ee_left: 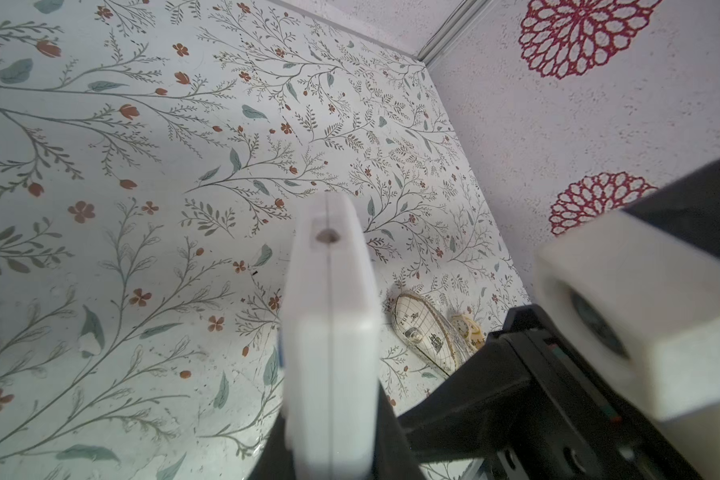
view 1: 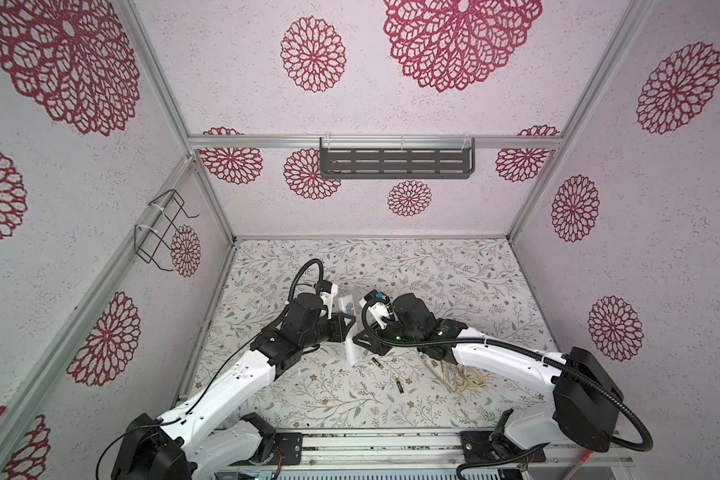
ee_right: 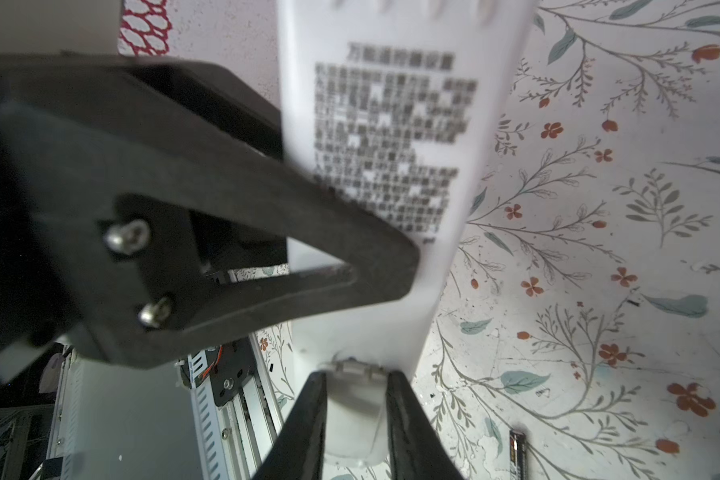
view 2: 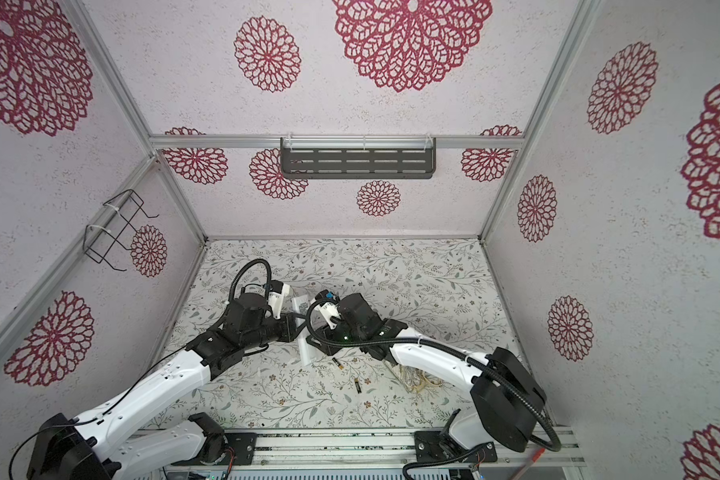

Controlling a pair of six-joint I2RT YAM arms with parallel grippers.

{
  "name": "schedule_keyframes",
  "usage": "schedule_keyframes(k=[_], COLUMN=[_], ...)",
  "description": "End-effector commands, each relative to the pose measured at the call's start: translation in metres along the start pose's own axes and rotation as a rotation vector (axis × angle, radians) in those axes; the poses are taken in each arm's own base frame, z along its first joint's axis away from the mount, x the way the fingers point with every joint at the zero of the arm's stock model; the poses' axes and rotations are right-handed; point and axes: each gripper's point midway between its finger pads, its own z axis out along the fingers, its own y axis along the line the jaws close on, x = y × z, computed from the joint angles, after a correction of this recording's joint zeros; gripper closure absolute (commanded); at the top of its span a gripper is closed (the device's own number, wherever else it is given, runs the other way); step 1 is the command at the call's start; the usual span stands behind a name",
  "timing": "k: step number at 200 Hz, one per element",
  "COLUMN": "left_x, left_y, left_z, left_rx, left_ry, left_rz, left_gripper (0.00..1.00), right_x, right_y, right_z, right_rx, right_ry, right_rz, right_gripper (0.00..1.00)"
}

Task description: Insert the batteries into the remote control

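The white remote control (view 1: pixel 347 306) (view 2: pixel 300 306) hangs above the table's middle, its back with the code sticker (ee_right: pixel 391 137) turned up. My left gripper (view 1: pixel 347 328) (ee_left: pixel 329 449) is shut on its broad faces, and the remote (ee_left: pixel 329 332) shows edge-on in the left wrist view. My right gripper (ee_right: pixel 356 415) (view 1: pixel 364 341) has its jaws pressed against both sides of a pale cover piece (ee_right: pixel 355 395) at the remote's near end. Two black batteries lie on the table in both top views (view 1: pixel 377 364) (view 1: pixel 400 386) (view 2: pixel 338 364) (view 2: pixel 357 385). One battery (ee_right: pixel 517 455) shows in the right wrist view.
A beige pouch with pale cords (view 1: pixel 454 376) (view 2: pixel 416 380) (ee_left: pixel 429 336) lies under the right forearm. A dark slotted shelf (view 1: pixel 395 162) hangs on the back wall and a wire rack (view 1: pixel 163 228) on the left wall. The metal rail (view 1: pixel 379 446) runs along the table's front edge.
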Motion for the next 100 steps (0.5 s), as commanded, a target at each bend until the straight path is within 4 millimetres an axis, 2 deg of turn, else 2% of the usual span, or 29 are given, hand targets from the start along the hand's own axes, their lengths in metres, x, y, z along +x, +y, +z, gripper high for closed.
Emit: schedule_keyframes(k=[1,100], left_x=[-0.007,-0.005], left_y=[-0.011,-0.009], left_z=[-0.003,-0.003], left_rx=[0.046,0.042], left_ry=[-0.042,-0.041], left_rz=[0.020,0.020], left_gripper=[1.00,1.00], right_x=[-0.019,-0.022], right_y=[0.024,0.046], right_z=[-0.008,-0.019], right_rx=[-0.078,-0.142], right_ry=[-0.051,-0.071], right_rz=[-0.030,-0.066], right_gripper=[0.72,0.74])
